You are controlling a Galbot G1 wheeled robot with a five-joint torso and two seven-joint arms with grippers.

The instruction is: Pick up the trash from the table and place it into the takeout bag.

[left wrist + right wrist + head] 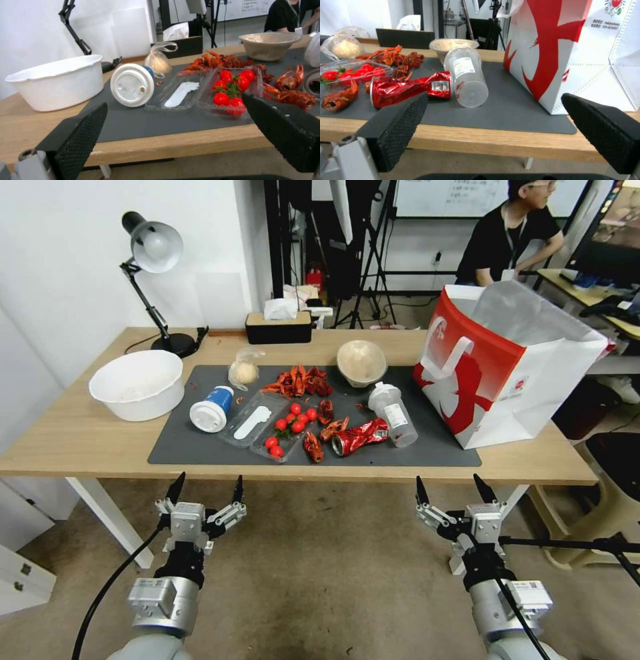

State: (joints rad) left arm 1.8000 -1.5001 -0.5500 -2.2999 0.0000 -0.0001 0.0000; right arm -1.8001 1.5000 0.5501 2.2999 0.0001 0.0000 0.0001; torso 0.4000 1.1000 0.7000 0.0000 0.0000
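Hovering spread-fingered, both grippers (207, 492) (452, 490) sit short of the trash (360, 435)

Left gripper (206, 490): fingers spread wide, pointing forward, holding nothing.
Right gripper (453, 491): same pose, fingers apart, holding nothing.
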